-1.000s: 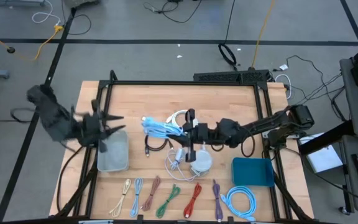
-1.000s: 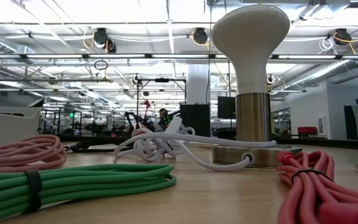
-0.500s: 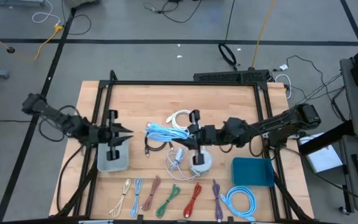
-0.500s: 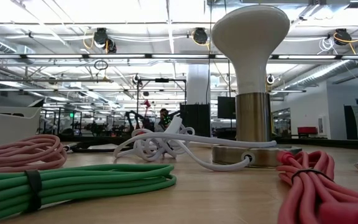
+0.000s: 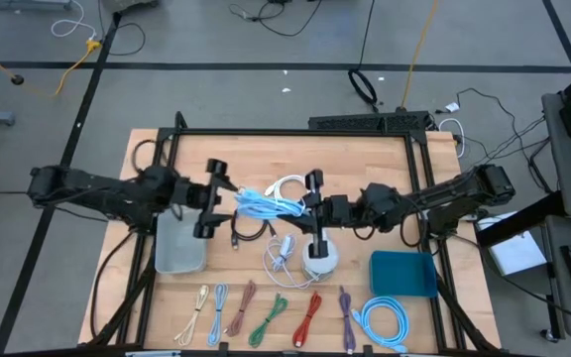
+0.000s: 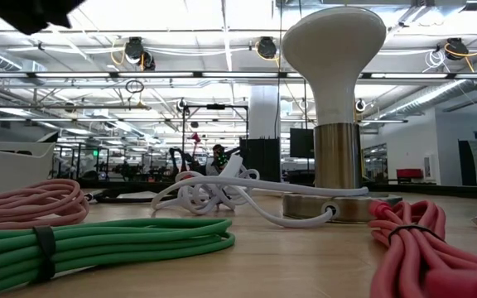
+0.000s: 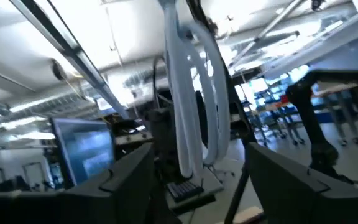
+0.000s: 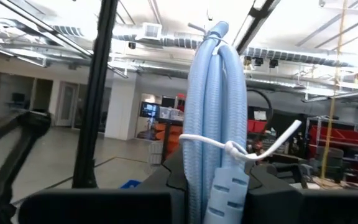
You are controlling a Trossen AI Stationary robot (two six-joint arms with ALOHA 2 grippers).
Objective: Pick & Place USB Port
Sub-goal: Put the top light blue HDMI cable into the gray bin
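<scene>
A light blue cable bundle (image 5: 266, 205) hangs above the table's middle, bound by a white tie (image 8: 229, 148). My right gripper (image 5: 303, 204) (image 8: 216, 193) is shut on the bundle's right end. My left gripper (image 5: 224, 198) (image 7: 197, 186) is open and level. It stands just left of the bundle's free left end (image 5: 240, 198), which fills the middle of the left wrist view (image 7: 191, 93). Whether its fingers touch the bundle I cannot tell. My right gripper pinches the light blue bundle's right end (image 8: 213, 177) between its two fingers, coming level from the table's right. The bundle sticks out past the fingers toward the table's left. It is lifted clear above the white cable heap.
A pale tray (image 5: 179, 248) lies below the left arm and a teal bin (image 5: 404, 274) sits near the right. A white-capped lamp on a metal base (image 5: 317, 260) (image 6: 334, 108) stands under the right gripper. There is also a white cable heap (image 5: 285, 186). Several tied cables (image 5: 266, 315) line the near edge.
My left arm has swung from over the pale tray toward the table's right and slightly farther away. It has reached the bundle's free end, with the gripper turned level. My right gripper and the held bundle have drifted a little toward the right.
</scene>
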